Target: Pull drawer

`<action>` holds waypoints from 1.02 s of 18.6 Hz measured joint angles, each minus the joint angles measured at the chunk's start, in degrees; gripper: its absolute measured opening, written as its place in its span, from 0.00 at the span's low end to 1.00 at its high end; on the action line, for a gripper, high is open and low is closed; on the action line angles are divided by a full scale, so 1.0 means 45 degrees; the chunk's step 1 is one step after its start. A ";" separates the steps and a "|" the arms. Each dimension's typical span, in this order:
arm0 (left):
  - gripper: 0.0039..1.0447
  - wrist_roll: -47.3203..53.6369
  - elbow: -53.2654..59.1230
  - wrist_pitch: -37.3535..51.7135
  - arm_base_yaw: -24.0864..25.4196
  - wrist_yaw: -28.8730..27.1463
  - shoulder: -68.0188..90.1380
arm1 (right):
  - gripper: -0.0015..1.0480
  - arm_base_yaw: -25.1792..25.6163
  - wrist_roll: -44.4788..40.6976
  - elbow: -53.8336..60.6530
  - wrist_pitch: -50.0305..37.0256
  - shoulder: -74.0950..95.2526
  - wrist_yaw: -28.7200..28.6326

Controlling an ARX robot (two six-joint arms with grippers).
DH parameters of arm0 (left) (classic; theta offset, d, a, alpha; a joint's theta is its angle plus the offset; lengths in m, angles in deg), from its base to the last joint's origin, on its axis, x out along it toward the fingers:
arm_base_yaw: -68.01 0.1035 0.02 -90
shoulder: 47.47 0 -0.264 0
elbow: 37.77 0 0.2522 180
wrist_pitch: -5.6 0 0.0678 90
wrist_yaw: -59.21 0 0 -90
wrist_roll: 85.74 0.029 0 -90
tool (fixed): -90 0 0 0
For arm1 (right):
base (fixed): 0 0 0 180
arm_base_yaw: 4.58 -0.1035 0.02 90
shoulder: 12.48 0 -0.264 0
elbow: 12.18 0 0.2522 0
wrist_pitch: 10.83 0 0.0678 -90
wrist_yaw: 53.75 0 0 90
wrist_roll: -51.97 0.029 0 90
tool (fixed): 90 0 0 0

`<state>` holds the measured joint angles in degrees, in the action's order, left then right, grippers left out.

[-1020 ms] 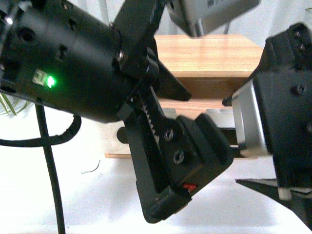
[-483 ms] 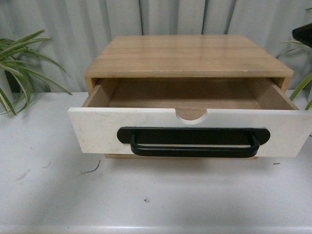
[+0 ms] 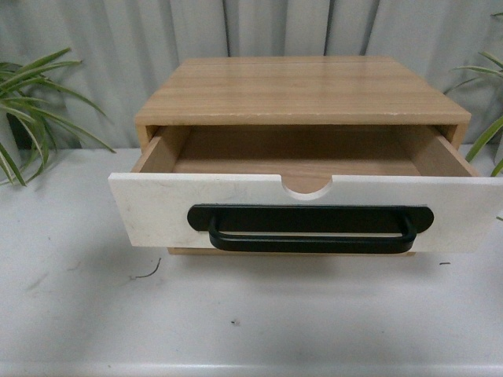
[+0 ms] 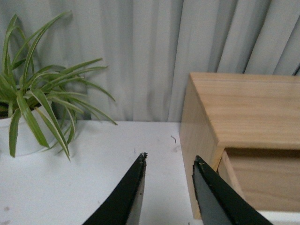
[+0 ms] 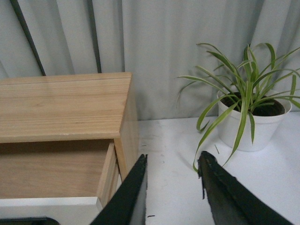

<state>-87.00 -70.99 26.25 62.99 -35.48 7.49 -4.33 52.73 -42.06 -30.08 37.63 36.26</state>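
Drawer (image 3: 157, 208) stands pulled well out of its box (image 3: 302, 90) on the surface (image 3: 236, 314), so the pull looks finished. Left tool (image 4: 171, 158) and right tool (image 5: 173, 161) hang spread and empty, clear of it; nothing more seems needed.

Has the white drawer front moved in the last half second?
No. The white-fronted drawer with the black bar handle juts from the light wooden cabinet just as far as before.

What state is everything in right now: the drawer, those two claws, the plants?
Drawer: pulled well out, nothing visible inside.
Left gripper: open, holding nothing.
Right gripper: open, holding nothing.
Left potted plant: upright.
Right potted plant: upright.
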 joint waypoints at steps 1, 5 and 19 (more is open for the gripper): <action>0.24 0.0049 0.0520 0.0087 0.0131 0.0063 -0.0350 | 0.28 0.0005 -0.0068 0.0403 -0.0024 -0.0593 0.0000; 0.01 0.0039 0.1331 0.0238 0.1049 0.0957 -0.1462 | 0.04 0.0005 -0.0087 0.1195 0.0053 -0.1428 0.0000; 0.01 0.0087 0.3191 -0.0869 0.1088 0.1039 -0.4197 | 0.02 0.0005 -0.0136 0.2662 0.1253 -0.4056 0.0005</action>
<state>-86.61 -56.63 22.34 67.89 -30.80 -11.40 -4.31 52.11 -30.08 -24.44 19.38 36.28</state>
